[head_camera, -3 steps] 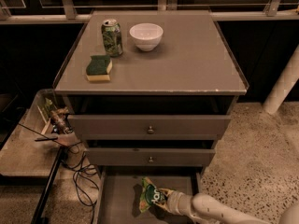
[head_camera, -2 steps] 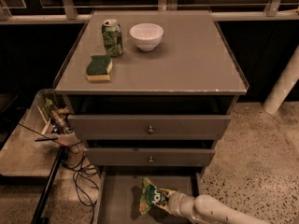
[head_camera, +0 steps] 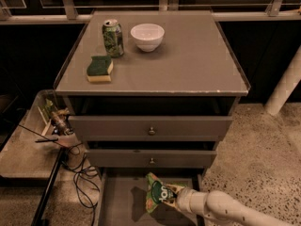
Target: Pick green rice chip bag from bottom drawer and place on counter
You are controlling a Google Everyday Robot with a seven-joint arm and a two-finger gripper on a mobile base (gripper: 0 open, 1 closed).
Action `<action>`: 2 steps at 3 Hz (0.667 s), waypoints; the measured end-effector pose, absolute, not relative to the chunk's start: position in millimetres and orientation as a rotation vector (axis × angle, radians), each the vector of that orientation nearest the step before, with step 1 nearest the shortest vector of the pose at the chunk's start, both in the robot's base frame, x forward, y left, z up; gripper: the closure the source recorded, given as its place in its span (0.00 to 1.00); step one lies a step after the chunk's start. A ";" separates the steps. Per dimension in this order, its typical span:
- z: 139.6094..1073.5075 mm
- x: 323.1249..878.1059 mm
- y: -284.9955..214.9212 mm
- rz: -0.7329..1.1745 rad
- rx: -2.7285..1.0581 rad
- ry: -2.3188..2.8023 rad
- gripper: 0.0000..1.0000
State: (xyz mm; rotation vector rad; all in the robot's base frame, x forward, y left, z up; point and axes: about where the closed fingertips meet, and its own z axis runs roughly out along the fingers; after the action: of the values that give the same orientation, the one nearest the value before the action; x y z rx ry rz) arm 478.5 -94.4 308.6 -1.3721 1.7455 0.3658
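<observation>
The green rice chip bag [head_camera: 157, 197] stands upright just above the floor of the open bottom drawer [head_camera: 117, 199], casting a shadow to its left. My gripper [head_camera: 177, 199] reaches in from the lower right on a white arm and is shut on the bag's right edge. The counter [head_camera: 193, 65] is the flat grey-brown cabinet top above, well higher than the bag.
On the counter's left stand a green soda can [head_camera: 113, 37], a white bowl [head_camera: 147, 36] and a green-topped yellow sponge [head_camera: 99, 68]. The two upper drawers [head_camera: 150, 126] overhang the bottom drawer. A low cluttered table [head_camera: 28, 149] and cables [head_camera: 80, 173] lie left; a white post [head_camera: 284, 88] stands right.
My gripper and the bag have risen slightly and the arm has edged a little right. Everything on the counter is as it was.
</observation>
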 end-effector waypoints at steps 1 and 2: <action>362.0 488.1 -121.1 0.339 -1.393 1.745 1.00; 418.4 488.6 -147.0 0.275 -1.415 1.761 1.00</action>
State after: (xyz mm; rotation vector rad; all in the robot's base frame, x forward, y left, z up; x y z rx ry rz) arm 488.6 -147.0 418.4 -1.4153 1.7611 0.2746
